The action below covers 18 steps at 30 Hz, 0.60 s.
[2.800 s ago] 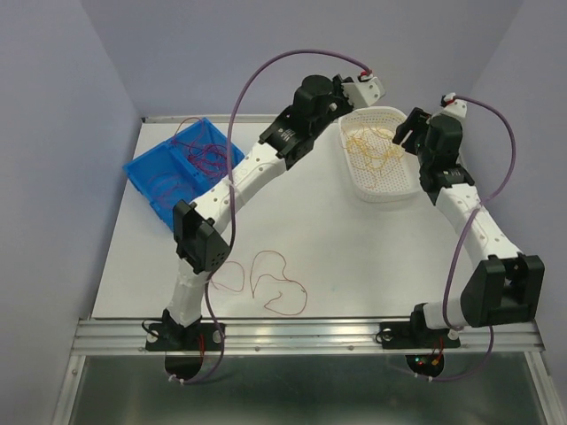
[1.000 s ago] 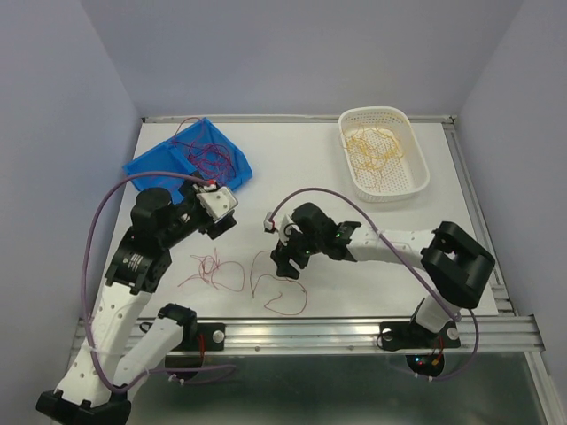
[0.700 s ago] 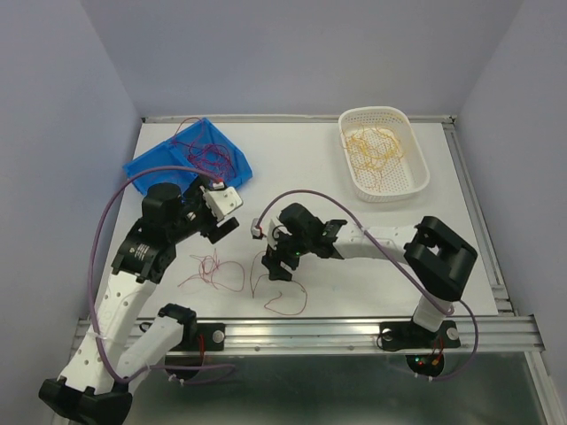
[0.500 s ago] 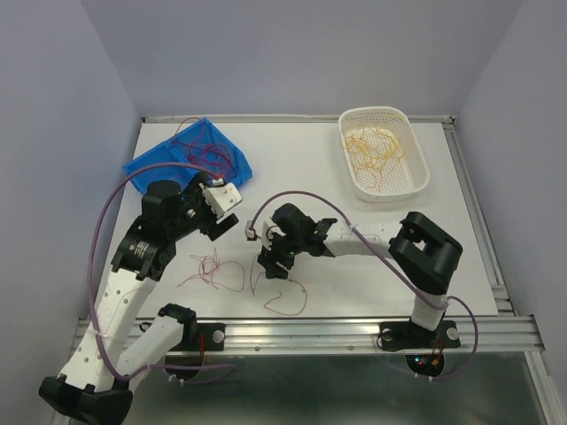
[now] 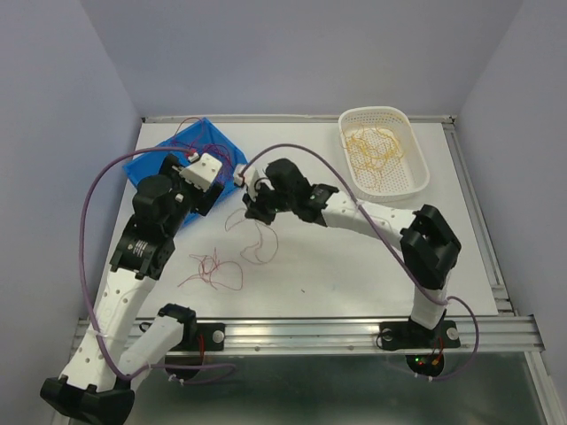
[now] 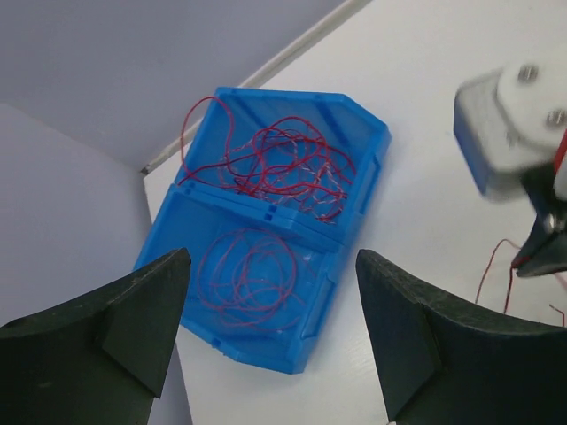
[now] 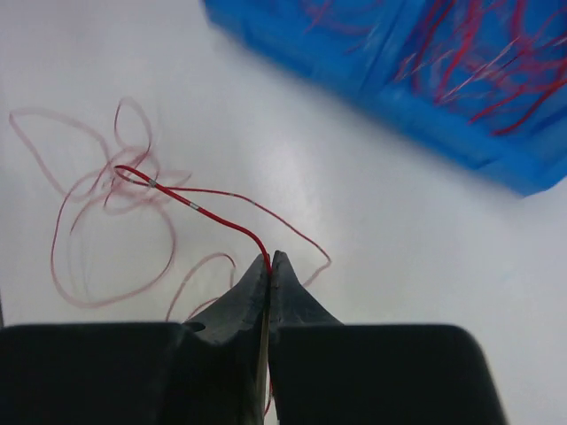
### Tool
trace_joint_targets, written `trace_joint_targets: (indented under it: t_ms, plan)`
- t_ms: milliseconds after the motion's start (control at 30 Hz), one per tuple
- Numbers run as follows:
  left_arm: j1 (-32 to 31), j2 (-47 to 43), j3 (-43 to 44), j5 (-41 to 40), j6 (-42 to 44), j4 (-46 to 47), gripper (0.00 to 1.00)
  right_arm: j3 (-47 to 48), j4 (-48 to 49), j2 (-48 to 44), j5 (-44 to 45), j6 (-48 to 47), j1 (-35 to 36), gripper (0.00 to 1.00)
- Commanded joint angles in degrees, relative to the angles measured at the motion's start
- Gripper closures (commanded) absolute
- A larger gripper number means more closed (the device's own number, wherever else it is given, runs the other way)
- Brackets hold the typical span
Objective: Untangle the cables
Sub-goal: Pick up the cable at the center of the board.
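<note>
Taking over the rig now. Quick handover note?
Left gripper: open, empty, by the blue bin.
Right gripper: shut on one red cable, beside the bin.
Done: red cables in both bin compartments; yellow cables in the white basket.
Left: bin the held cable, then separate the red tangle on the table.

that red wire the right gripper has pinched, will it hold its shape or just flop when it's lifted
Probably floppy: the red wire curls away from the shut right gripper in loose bends instead of a straight line. Likely almost weightless, being hair-thin beside the jaws. It might slip, since only the very tips pinch it.
</note>
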Motion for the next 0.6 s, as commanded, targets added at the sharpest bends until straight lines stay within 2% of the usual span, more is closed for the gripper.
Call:
trace_joint_targets:
  t_ms: [0, 200, 367, 400, 567]
  plan:
    - [0.53, -0.21, 0.19, -11.74, -2.26, 7.89, 0.13, 16.67, 4.32, 2.99, 4.18, 2.78, -3.36, 0.99]
    - [1.15, -1.61, -1.65, -14.83, -2.52, 9.48, 0.13, 37.04, 5.8, 11.88, 5.6, 5.4, -5.37, 1.0]
    - [1.5, -3.02, -3.15, -18.88, -1.3, 11.24, 0.13, 43.66, 17.23, 18.99, 2.51, 9.27, -6.35, 0.99]
    - [1.5, -3.46, -3.24, -20.01, -1.29, 11.68, 0.13, 47.42, 18.81, 22.66, 2.43, 9.37, -6.52, 0.99]
    - [1.68, -3.82, -2.54, -20.82, -1.56, 10.63, 0.13, 52.2, 26.28, 31.91, 5.76, 11.91, -7.4, 0.99]
